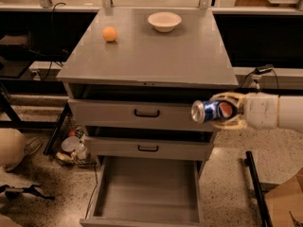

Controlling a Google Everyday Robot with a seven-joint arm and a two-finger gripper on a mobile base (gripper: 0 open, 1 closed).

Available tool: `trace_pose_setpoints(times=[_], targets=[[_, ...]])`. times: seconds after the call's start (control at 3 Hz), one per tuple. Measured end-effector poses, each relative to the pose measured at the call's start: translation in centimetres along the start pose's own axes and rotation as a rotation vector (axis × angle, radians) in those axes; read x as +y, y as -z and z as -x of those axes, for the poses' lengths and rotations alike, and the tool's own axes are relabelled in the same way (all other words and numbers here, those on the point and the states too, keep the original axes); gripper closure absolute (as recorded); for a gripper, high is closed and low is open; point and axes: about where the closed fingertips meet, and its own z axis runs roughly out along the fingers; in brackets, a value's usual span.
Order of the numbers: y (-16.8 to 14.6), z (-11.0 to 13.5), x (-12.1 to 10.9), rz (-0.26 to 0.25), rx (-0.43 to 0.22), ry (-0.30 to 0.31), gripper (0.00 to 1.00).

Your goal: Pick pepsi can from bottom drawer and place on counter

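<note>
My gripper (221,111) comes in from the right, level with the top drawer's front, and is shut on the pepsi can (209,111). The blue can lies on its side with its silver end pointing left, in the air in front of the cabinet's right edge. It hangs just below the level of the counter (151,56). The bottom drawer (147,193) is pulled out below, and its grey floor is bare.
An orange ball (110,34) and a white bowl (164,21) sit at the back of the counter. The two upper drawers (142,112) with black handles stand slightly ajar. Clutter (73,148) lies on the floor to the cabinet's left. A black bar (255,188) runs along the floor at the right.
</note>
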Motion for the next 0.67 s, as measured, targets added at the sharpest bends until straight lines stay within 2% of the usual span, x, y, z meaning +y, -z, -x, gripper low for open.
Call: trace_pose_setpoints(times=[0.33,0.67], targets=[[1.27,-0.07,-5.25,0.008,0.139,-0.037,1.00],[1.20,0.09,-5.41,0.010,0.144,-0.087,1.00]])
